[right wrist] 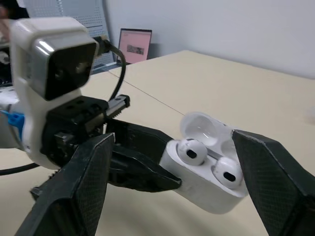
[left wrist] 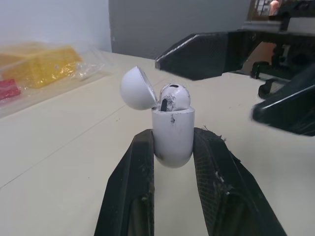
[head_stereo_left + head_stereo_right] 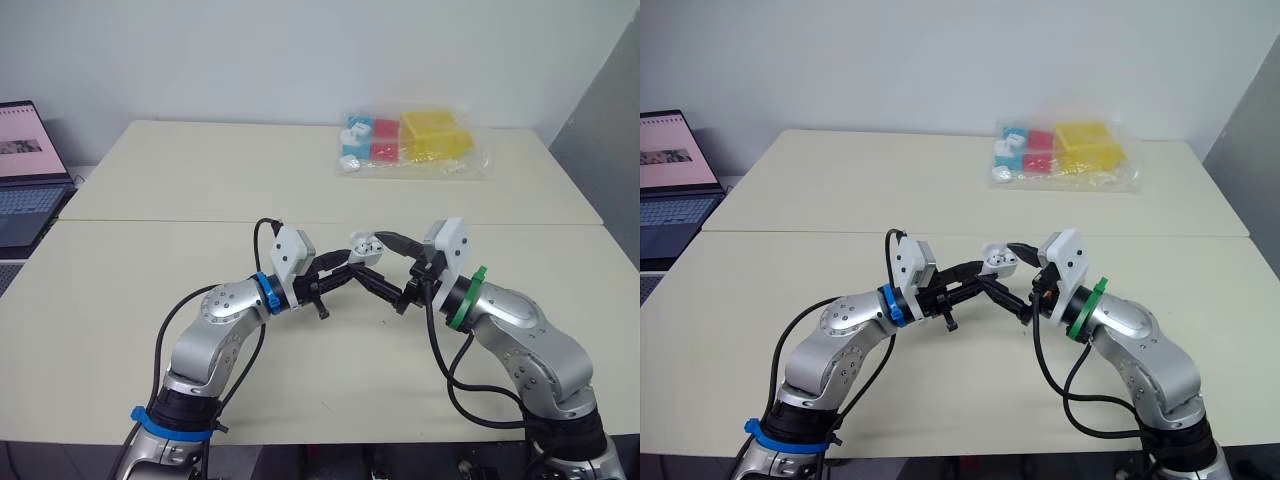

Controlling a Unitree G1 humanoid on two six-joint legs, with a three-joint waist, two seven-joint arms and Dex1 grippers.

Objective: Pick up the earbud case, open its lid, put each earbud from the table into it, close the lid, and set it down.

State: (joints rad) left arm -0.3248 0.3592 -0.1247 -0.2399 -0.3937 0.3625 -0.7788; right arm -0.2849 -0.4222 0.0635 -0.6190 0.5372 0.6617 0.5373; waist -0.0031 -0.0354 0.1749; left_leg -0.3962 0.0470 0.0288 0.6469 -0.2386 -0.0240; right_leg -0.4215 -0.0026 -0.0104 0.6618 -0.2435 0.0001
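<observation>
Earbud case, earbuds seated and lid open, sits pinched in the left gripper above mid-table, so the right gripper, spread wide at its 3 o'clock, should tip the lid shut gently.

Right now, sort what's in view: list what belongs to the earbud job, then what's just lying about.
Job in hand:
- earbud case, lid open, gripped by the left end effector
- earbuds, both seated in the case
- right end effector, open, flanking the case

Lying about:
- laptop, off to the left
- clear bag of coloured boxes, far side of the table
</observation>
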